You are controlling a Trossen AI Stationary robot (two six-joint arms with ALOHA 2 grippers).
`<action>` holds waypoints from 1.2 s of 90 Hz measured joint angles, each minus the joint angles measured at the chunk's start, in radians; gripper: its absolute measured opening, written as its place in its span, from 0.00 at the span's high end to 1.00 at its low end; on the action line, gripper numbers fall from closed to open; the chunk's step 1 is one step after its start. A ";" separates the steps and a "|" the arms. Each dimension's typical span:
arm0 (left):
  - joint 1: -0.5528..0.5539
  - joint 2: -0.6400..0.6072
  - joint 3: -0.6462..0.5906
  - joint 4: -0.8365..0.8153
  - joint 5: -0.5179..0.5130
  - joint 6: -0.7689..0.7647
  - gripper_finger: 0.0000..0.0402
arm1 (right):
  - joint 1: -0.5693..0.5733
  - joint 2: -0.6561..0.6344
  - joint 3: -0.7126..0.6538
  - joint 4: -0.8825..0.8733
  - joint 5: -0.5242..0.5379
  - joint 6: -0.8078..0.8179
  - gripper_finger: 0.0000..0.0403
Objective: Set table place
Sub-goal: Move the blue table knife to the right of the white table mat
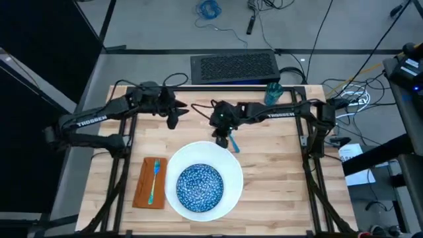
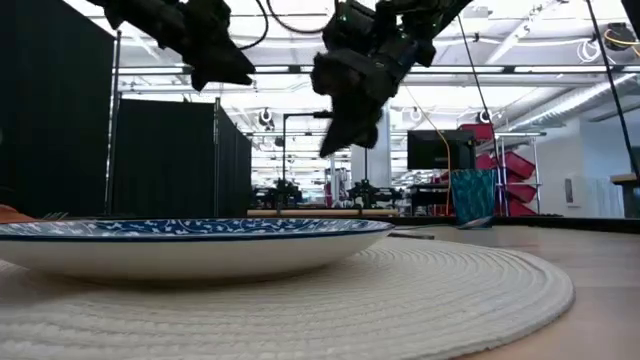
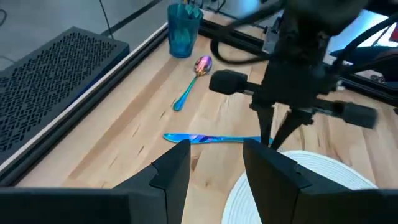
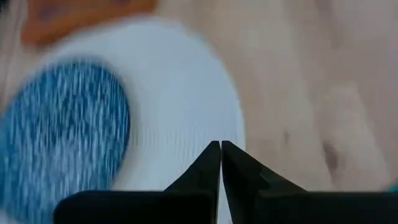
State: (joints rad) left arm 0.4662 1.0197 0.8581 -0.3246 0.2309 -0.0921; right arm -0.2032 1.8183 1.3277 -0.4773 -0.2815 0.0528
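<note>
On the table [image 1: 277, 178] we see the blue plate [image 1: 199, 186] sitting on the white placemat [image 1: 228, 198]. Beside the plate, a fork [image 1: 153, 177] lies on the orange napkin [image 1: 140, 195]. Beyond the plate, the right gripper [image 1: 221, 140] hangs clenched and empty over the knife [image 3: 211, 138]; the left gripper [image 1: 172, 121] hovers released. Farthest, spoon [image 3: 191, 86] and teal cup [image 1: 273, 92].

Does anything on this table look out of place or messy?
Yes, slightly. A knife lies loose on the bare table behind the white placemat, and a spoon sits askew near the teal cup, while the fork rests neatly on the napkin.
</note>
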 joint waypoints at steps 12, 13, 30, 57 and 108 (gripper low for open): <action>-0.004 -0.046 0.000 -0.108 -0.058 0.004 0.67 | -0.007 0.006 0.000 -0.133 0.019 0.018 1.00; -0.005 -0.049 0.000 -0.119 -0.064 0.006 0.67 | -0.007 0.006 0.000 -0.146 0.032 0.018 1.00; -0.031 -0.066 0.000 -0.157 -0.087 0.042 0.67 | -0.010 0.034 -0.001 -0.156 0.230 0.042 1.00; -0.057 -0.066 0.000 -0.156 -0.090 0.078 0.67 | -0.039 0.159 0.000 -0.158 0.277 0.085 1.00; -0.056 -0.066 0.000 -0.149 -0.097 0.099 0.67 | -0.136 0.162 0.022 -0.112 0.278 0.058 1.00</action>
State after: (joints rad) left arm 0.4099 0.9541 0.8585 -0.4739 0.1335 0.0071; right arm -0.3387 1.9802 1.3502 -0.5895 -0.0038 0.1108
